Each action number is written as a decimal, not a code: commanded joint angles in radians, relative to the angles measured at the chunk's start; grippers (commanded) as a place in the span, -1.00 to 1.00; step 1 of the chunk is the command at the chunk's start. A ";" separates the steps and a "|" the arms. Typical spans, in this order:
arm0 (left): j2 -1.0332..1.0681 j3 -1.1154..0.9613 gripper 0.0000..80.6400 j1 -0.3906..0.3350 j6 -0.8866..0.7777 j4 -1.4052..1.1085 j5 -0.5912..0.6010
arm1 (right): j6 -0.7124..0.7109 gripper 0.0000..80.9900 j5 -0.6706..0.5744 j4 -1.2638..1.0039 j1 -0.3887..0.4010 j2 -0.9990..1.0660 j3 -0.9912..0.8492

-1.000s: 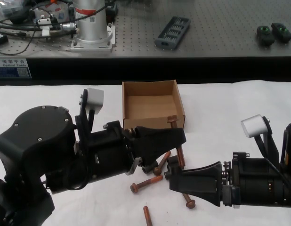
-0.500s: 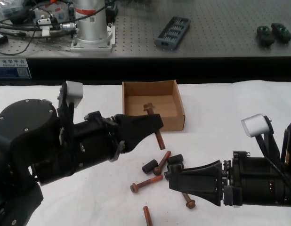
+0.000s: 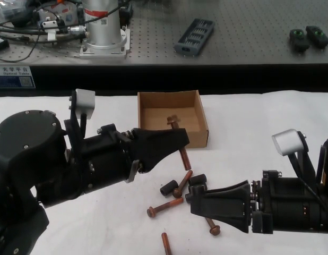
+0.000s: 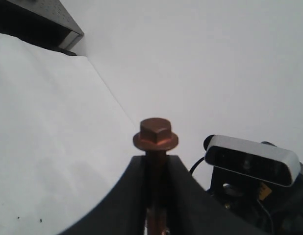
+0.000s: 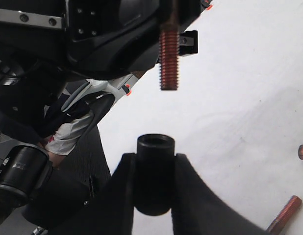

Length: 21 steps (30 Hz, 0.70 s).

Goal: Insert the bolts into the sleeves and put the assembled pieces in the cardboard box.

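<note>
Nearest in the high view, we see four loose bolts [image 3: 165, 206] lying on the white tabletop [image 3: 259, 133]. One is by the near edge, one is partly under the right gripper [image 3: 195, 190], and two are in the middle. A spare sleeve [image 3: 169, 188] lies just beside the head of one middle bolt.

The right gripper sits low, right of centre, with its fingers closed on a black sleeve [image 3: 197, 180]. In the right wrist view the sleeve [image 5: 155, 171] stands clamped between the two fingers, with its open mouth facing the left arm.

The left gripper [image 3: 179, 139] is a little farther off and higher. Its fingers are closed on a copper bolt [image 3: 183, 158], gripping the shank just under the head. The bolt is roughly upright, with the head up and the threads down.

In the left wrist view the hex head [image 4: 155, 134] sticks out past the fingertips. In the right wrist view the threaded end [image 5: 168, 58] hangs over the sleeve mouth with a clear gap, so the two are not touching. We can't tell how well they line up.

The cardboard box [image 3: 198, 137] sits on the tabletop behind the bolt, open side up. In the high view the bolt head shows against its inside.

Farthest back is a perforated optical table [image 3: 249, 32] carrying a dark tray [image 3: 195, 36] and a metal post [image 3: 103, 24].
</note>
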 commanded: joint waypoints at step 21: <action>0.000 -0.008 -0.99 0.000 -0.038 -0.023 0.108 | -0.008 -0.96 -0.009 -0.017 -0.001 -0.003 -0.005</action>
